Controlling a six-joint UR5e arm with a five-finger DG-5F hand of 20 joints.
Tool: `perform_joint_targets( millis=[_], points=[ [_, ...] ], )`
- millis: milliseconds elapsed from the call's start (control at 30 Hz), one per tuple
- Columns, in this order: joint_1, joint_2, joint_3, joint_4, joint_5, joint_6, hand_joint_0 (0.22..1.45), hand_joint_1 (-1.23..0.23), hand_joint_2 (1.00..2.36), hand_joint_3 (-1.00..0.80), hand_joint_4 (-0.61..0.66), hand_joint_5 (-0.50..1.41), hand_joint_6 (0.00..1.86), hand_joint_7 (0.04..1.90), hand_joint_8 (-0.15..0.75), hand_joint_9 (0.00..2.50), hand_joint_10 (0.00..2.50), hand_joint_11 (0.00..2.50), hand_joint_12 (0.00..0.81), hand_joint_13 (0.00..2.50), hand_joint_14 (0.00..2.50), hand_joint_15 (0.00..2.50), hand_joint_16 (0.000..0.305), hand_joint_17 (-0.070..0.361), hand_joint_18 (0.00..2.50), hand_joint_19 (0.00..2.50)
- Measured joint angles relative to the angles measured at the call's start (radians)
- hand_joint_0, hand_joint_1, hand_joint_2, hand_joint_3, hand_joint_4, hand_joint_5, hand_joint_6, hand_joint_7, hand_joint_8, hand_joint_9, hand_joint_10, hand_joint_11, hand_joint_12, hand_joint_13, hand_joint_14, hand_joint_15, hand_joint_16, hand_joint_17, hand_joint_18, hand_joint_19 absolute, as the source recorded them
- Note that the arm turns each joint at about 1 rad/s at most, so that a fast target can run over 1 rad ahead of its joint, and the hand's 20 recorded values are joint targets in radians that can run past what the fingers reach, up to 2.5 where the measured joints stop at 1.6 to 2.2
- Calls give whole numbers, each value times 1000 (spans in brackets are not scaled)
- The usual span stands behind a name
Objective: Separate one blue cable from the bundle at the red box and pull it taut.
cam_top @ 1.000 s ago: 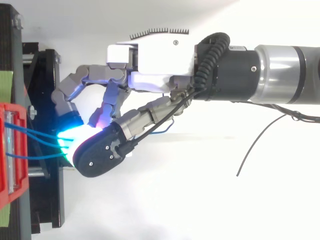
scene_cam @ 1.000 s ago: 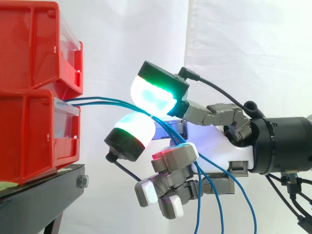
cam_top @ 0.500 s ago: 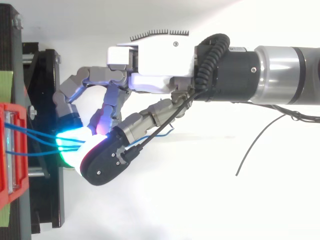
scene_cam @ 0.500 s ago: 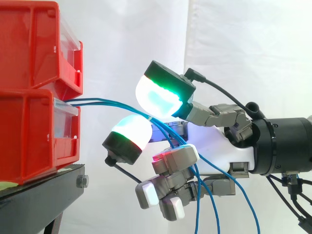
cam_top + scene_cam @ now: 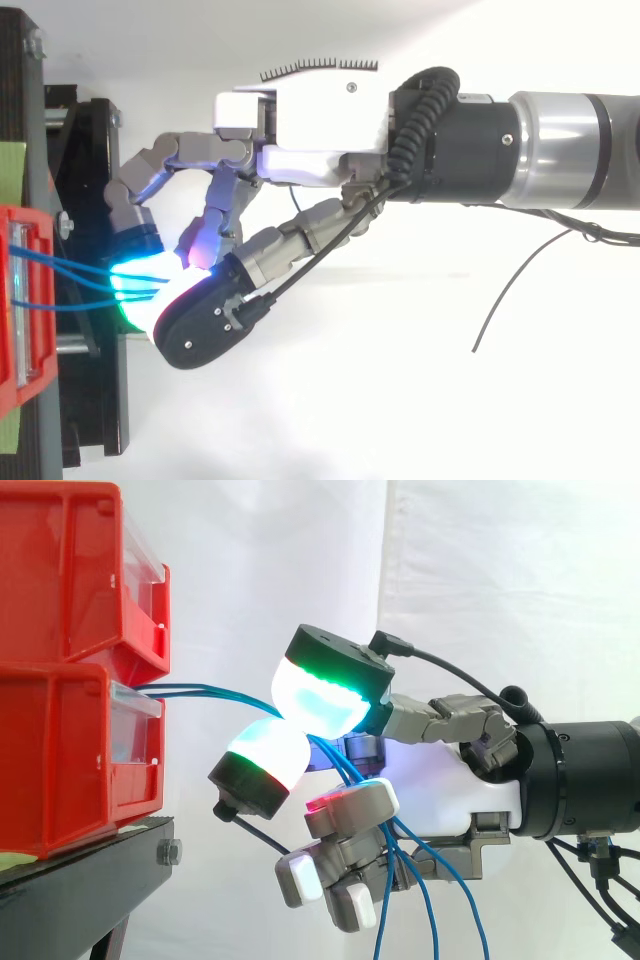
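Observation:
Several thin blue cables (image 5: 215,692) leave the front of the lower red box (image 5: 60,760) and run right into my hand (image 5: 440,780). They pass between a green-glowing fingertip (image 5: 325,690) above and a cyan-white one (image 5: 265,755) below, which close on them as a pinch. Behind the pinch the cables drop through the curled lower fingers and hang off the bottom edge. From above, three blue cables (image 5: 75,280) span the short gap from the red box (image 5: 20,300) to the glowing pads, with the hand (image 5: 310,120) reaching in from the right.
A second red box (image 5: 70,570) sits stacked on the lower one. Both rest on a black stand (image 5: 90,870) whose edge juts out below the cables. A white curtain hangs behind, with open space right of the boxes.
The green-glowing pad has come down closer to the lower pad, narrowing the gap round the cables. The hanging cable ends have swung left. The arm has barely shifted.

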Motion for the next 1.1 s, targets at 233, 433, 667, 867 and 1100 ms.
perform_joint_targets(
  millis=[233, 433, 667, 867, 1100],
  points=[
    [0, 0, -1, 0, 0, 0, 785, -897, 1000, -500, -56, -168, 933, 1429, 305, 1238, 26, 1327, 370, 918, 25, 694, 46, 104, 893, 759],
    [0, 0, 0, 1, 0, 1, 524, -831, 1000, -500, 35, -123, 918, 1229, 332, 1335, 25, 1359, 388, 972, 25, 720, 49, 109, 949, 816],
    [0, 0, -1, 1, 0, 3, 488, -630, 1000, -500, 60, -147, 882, 1160, 331, 1317, 24, 1310, 413, 978, 24, 712, 53, 119, 969, 821],
    [-2, 0, -1, -2, -3, 3, 530, -499, 1000, -500, 45, -155, 869, 1141, 316, 1302, 24, 1298, 396, 965, 23, 712, 50, 113, 953, 851],
    [-3, 0, -1, 1, -2, 3, 642, -614, 1006, -441, 6, -159, 862, 1169, 303, 1277, 25, 1302, 382, 953, 26, 726, 47, 106, 931, 872]
  ],
)
